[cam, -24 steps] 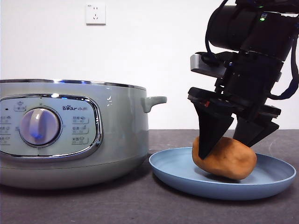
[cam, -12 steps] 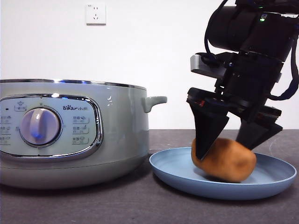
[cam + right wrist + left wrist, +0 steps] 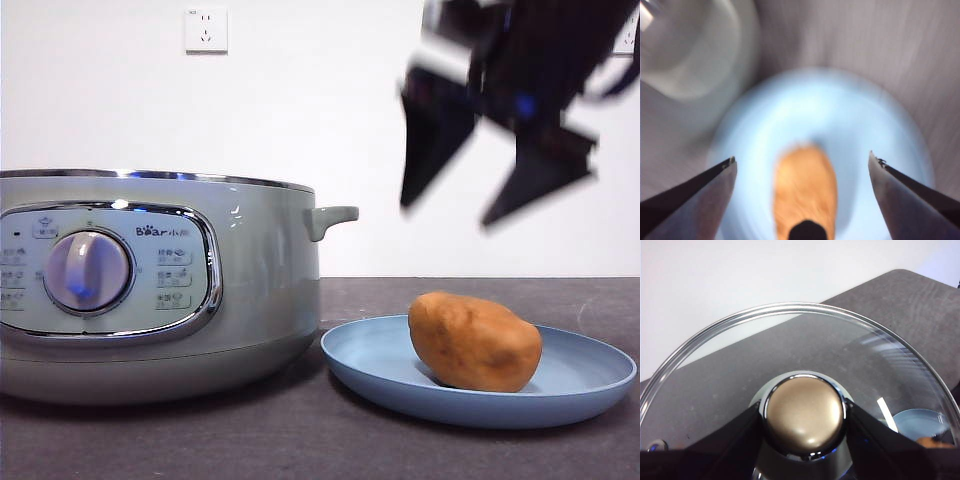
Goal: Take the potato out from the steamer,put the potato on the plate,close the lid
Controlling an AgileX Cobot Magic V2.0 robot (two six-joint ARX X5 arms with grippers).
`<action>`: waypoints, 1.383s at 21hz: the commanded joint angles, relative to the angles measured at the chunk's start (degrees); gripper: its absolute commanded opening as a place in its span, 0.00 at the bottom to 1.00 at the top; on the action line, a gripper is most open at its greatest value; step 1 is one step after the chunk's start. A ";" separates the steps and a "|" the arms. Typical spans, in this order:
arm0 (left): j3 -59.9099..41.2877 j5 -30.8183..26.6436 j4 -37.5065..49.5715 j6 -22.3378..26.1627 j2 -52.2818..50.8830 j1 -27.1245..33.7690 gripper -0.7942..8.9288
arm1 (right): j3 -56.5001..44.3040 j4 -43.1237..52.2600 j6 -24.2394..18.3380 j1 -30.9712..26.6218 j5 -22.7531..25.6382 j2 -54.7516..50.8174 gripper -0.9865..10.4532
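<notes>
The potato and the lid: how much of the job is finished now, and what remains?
Done: the potato lies on the plate, and the open right gripper is above it. In hand: the left gripper holds the lid by its knob. Left: closing the steamer.

**3 cameras: 1 low and level, 2 on the wrists**

The front view sits near table height, looking level and close across to a white wall; the steamer (image 3: 150,285) fills its left half and the plate (image 3: 370,365) its lower right. The right wrist view looks steeply down on that same plate (image 3: 880,120), blurred. The left wrist view looks down at close range through the lid (image 3: 790,340), catching the plate (image 3: 912,422) in its lower right corner. All 3 views share the plate.
</notes>
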 commanded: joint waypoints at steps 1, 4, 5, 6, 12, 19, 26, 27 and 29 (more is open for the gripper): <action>1.07 1.51 2.82 -0.35 1.40 0.07 0.07 | 1.36 -0.31 0.50 -0.04 0.17 -6.08 0.47; 1.03 2.95 2.29 -0.39 5.07 0.11 0.07 | 2.45 -0.28 1.05 -0.39 0.24 -16.09 0.47; 1.03 3.06 2.27 -0.39 6.19 0.11 0.07 | 2.45 -0.33 1.55 -0.68 0.22 -18.78 0.47; 1.01 3.04 2.25 -0.42 7.65 0.11 0.07 | 2.45 -0.74 1.95 -0.98 0.33 -21.90 0.47; -1.42 4.52 1.97 -1.09 13.77 0.11 0.07 | 2.45 -5.68 2.05 -3.34 5.01 -32.76 0.47; -10.62 4.13 6.05 -2.58 13.79 0.13 0.07 | 2.45 -8.66 2.01 -4.02 6.38 -34.21 0.47; -13.84 4.13 7.30 -3.67 13.79 0.13 0.07 | 2.45 -9.38 2.03 -4.02 6.16 -34.16 0.47; -14.62 4.13 7.87 -3.74 13.79 0.15 0.07 | 2.45 -9.40 2.03 -4.02 6.16 -34.16 0.47; -16.44 4.20 9.03 -4.48 13.79 0.15 0.07 | 2.45 -9.40 2.03 -4.02 6.16 -34.16 0.47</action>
